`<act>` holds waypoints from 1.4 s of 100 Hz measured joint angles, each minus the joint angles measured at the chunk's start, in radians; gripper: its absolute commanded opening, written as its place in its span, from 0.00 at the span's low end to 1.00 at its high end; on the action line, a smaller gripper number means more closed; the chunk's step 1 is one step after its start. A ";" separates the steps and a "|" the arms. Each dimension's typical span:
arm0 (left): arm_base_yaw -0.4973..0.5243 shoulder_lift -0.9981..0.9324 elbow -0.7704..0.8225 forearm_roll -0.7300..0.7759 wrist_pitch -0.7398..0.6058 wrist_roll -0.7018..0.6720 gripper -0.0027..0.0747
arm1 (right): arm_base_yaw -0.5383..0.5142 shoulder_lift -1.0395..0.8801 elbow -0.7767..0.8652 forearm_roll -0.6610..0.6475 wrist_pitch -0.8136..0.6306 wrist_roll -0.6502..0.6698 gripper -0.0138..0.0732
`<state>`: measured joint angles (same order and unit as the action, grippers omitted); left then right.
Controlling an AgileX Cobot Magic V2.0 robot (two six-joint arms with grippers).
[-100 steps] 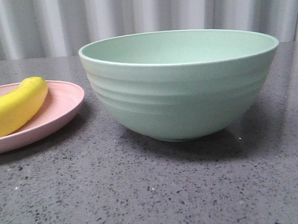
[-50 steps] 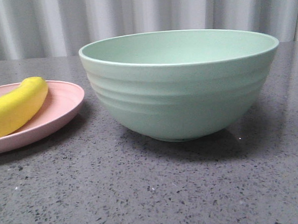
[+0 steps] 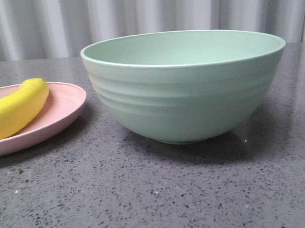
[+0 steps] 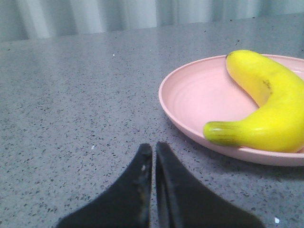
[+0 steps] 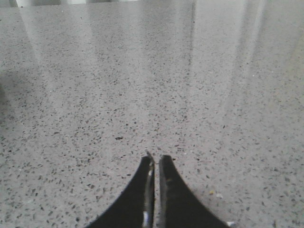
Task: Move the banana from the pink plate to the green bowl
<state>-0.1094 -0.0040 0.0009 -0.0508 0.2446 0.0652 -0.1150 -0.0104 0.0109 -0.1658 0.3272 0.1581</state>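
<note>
A bright yellow banana [image 3: 16, 107] lies on the pale pink plate [image 3: 65, 106] at the left edge of the front view. The pale mint-green bowl [image 3: 184, 87] stands to the plate's right, near the middle. In the left wrist view the banana [image 4: 268, 107] rests on the pink plate [image 4: 190, 95], its greenish stem end pointing toward my left gripper [image 4: 154, 147], which is shut and empty, low over the table a short way from the plate's rim. My right gripper [image 5: 155, 159] is shut and empty over bare table. Neither gripper shows in the front view.
The table is a dark grey speckled stone top [image 3: 157, 195]. A pale pleated curtain [image 3: 147, 17] hangs behind it.
</note>
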 measured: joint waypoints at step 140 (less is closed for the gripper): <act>0.001 0.000 0.000 -0.026 -0.121 0.000 0.01 | 0.000 0.000 0.000 -0.020 -0.335 0.002 0.08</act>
<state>-0.1088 -0.0040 0.0009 -0.0764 0.1241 0.0652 -0.1150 -0.0104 0.0109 -0.1858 -0.0079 0.1599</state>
